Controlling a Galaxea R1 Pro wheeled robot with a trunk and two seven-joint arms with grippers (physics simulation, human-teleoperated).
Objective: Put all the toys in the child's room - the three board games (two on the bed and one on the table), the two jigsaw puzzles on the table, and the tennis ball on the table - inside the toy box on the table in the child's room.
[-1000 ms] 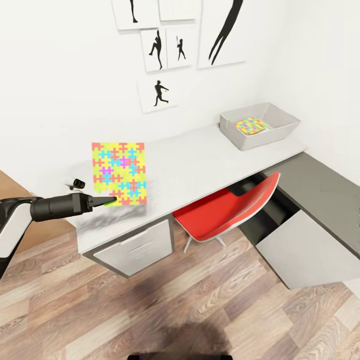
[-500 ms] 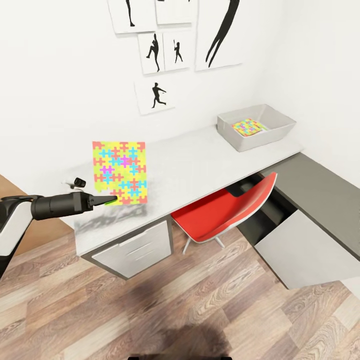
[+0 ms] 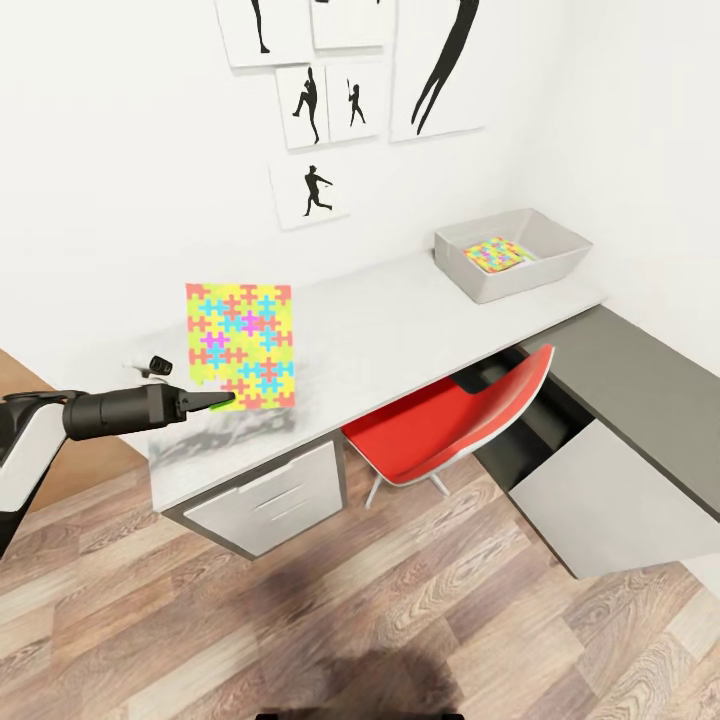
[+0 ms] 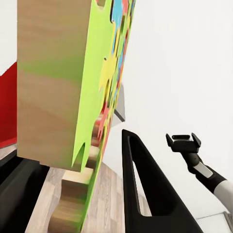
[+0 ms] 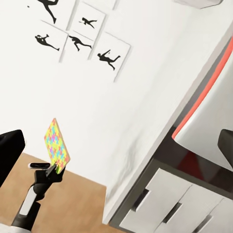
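Upright puzzle [image 3: 240, 345] — another in bin [image 3: 512, 252]

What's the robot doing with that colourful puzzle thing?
The robot's left gripper is pinching one jigsaw puzzle by its lower edge and holding it upright in the air above the near end of the table. The other jigsaw puzzle already lies inside the toy box at the far end of the table. A red chair is tucked under the table between them. The held puzzle is yet to go into the box.
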